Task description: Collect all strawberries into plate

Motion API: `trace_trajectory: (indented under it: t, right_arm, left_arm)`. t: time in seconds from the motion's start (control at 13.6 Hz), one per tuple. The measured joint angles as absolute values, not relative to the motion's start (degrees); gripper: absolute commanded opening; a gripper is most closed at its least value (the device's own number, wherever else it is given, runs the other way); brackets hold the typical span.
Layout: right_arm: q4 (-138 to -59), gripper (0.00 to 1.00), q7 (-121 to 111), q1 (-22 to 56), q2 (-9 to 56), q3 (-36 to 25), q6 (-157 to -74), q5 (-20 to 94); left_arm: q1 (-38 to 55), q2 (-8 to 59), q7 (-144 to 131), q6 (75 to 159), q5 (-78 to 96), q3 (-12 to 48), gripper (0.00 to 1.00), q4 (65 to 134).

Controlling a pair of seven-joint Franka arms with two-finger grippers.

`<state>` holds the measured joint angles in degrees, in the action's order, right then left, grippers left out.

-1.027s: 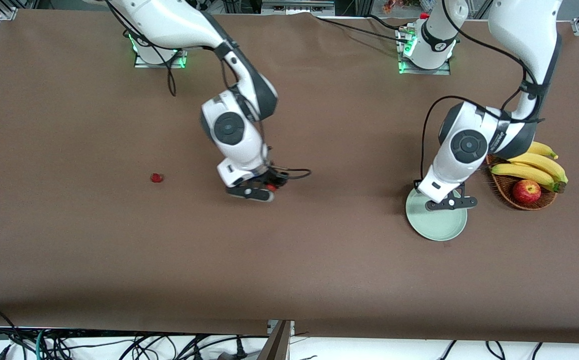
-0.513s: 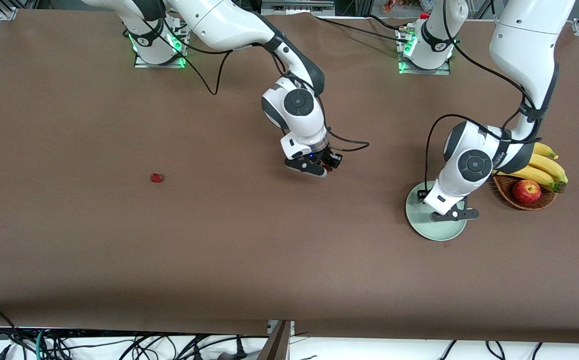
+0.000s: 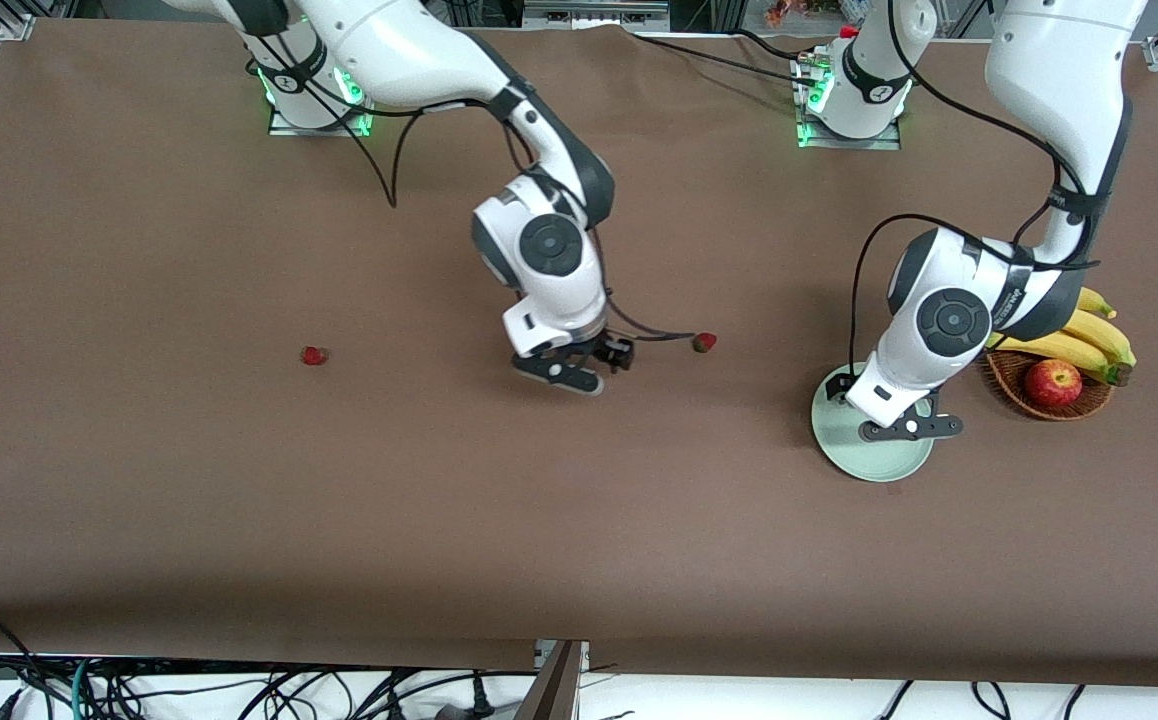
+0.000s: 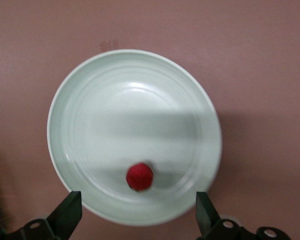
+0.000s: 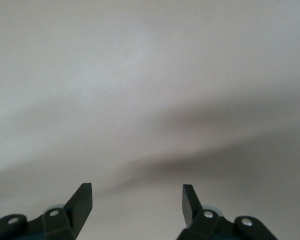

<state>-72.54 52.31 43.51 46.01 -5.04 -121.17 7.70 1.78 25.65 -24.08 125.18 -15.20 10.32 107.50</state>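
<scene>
The left end effector (image 4: 137, 215) hangs wide and empty over the plate (image 3: 854, 460), where 1 strawberry (image 4: 140, 176) lies. The right end effector (image 5: 137, 200), also spread and empty, hovers over the counter (image 3: 239, 520) between 2 strawberries (image 3: 704, 342) lying well apart.

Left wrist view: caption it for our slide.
Open left pincer over round pale mint-green plate holding one small red strawberry.
</scene>
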Motion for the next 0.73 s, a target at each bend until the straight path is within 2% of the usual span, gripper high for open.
trace_trajectory:
  t: [0.15,0.29,0.59,0.73]
  right_arm:
    - [-74.0,0.81,42.0,41.5,43.2,-9.0,-114.5,7.6]
    - [-80.4,0.81,30.3,41.0,39.8,-14.4,-114.4,7.6]
    - [-100.6,0.81,11.0,40.5,31.5,-23.7,-124.5,7.7]
    - [-106.9,0.81,5.2,40.5,28.8,-26.8,-126.5,7.7]
  left_arm:
    - [2.0,24.6,-24.3,120.3,-11.1,12.8,1.0,105.7]
    - [2.4,24.6,-26.3,119.5,-6.3,15.1,1.0,105.3]
    - [8.2,26.8,-41.3,121.0,-5.2,17.4,1.0,105.4]
    - [11.6,29.0,-47.2,124.6,-5.2,17.5,1.0,105.7]
